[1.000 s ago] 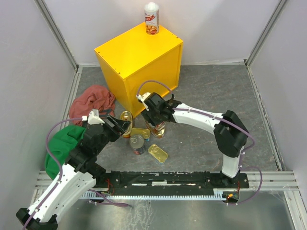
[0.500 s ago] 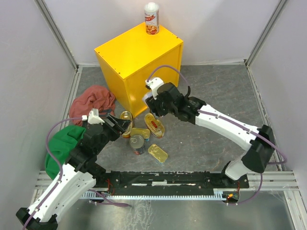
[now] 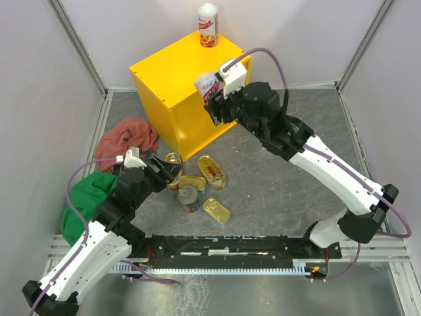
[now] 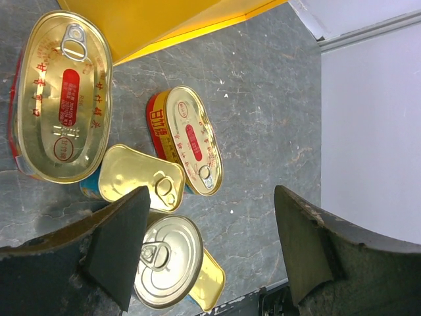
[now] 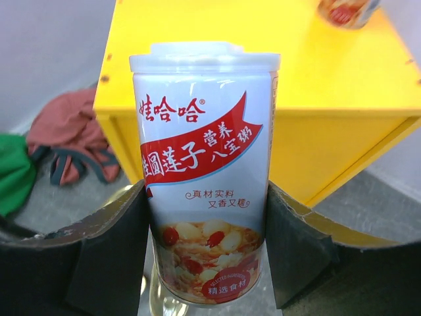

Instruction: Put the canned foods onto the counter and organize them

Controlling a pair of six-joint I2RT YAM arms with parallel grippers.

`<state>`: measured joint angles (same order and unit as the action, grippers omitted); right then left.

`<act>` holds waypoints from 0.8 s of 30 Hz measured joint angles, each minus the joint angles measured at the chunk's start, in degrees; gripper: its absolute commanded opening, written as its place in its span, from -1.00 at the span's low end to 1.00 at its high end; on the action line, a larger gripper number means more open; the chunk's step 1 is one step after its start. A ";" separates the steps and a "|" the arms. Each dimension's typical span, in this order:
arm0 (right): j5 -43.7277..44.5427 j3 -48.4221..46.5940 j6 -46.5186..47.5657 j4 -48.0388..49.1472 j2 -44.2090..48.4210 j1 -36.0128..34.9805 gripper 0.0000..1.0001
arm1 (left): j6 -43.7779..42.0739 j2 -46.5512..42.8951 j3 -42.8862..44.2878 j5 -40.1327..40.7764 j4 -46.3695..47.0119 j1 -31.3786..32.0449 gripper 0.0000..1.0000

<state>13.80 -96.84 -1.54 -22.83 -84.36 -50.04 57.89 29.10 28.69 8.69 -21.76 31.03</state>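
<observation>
In the last second the right gripper (image 3: 212,91) has climbed from floor level among the tins to the near right edge of the counter (image 3: 172,74). It has brought a tall white-topped can (image 3: 208,83) up with it, clamped upright below its red label between both fingers (image 5: 112,257). The can hangs in the air with the yellow top spreading out beyond it, and it does not rest on that top. Far past the fingertips, on the counter's back corner, a second tall can (image 3: 208,25) stands where it stood before. Below and behind this gripper, the oval tin (image 3: 212,171) that it was covering a second ago now lies in full view on the grey floor. The left gripper (image 3: 172,173) has not shifted over the same second. Its jaws are parted and hold nothing, and it hovers low over the remaining tins. The dark round can (image 4: 168,260) lies under the gap, close to one finger (image 4: 122,243). A rectangular tin (image 4: 137,178) lies just ahead of the round can and overlaps it, and another rectangular tin (image 4: 212,284) pokes out from beneath its near side. A second oval tin (image 4: 62,105) lies off to one side of these fingers, hard by the foot of the counter. The red cloth (image 3: 128,138) and green cloth (image 3: 85,197) lie behind the left gripper, beside its arm, unchanged.
</observation>
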 measured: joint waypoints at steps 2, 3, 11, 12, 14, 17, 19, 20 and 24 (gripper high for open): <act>-0.20 -1.40 0.63 1.73 -0.02 1.33 -0.97 | -0.37 0.66 0.04 -0.63 0.85 -0.02 0.65; -0.44 -2.21 0.92 2.75 -0.15 2.25 -0.97 | -0.59 1.01 0.09 -1.16 1.20 -0.02 0.65; -3.50 -9.90 1.36 13.70 -6.88 10.62 -0.97 | -3.76 4.44 1.70 -5.11 4.17 0.00 0.65; -4.00 -10.78 1.25 15.43 -8.35 11.72 -0.97 | -4.24 4.96 2.10 -5.79 4.44 -0.02 0.65; -4.92 -11.67 0.87 18.14 -10.71 13.35 -0.97 | -5.18 5.92 2.99 -6.56 4.76 -0.02 0.65; -6.36 -12.33 0.20 22.47 -14.78 15.67 -0.97 | -6.47 7.23 4.52 -7.69 4.83 -0.02 0.65; -7.21 -12.83 -0.15 24.63 -17.40 16.68 -0.97 | -7.45 7.85 5.42 -7.93 4.81 -0.02 0.65; -7.69 -13.03 -0.28 25.81 -18.86 17.14 -0.97 | -7.89 8.02 5.73 -8.00 4.81 -0.02 0.65; -9.33 -13.60 -0.55 29.40 -23.54 18.45 -0.97 | -9.40 8.09 6.60 -8.24 4.76 -0.02 0.65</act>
<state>4.47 -110.43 -2.09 6.57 -107.90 -31.59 48.49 37.19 35.29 0.45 -16.99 31.00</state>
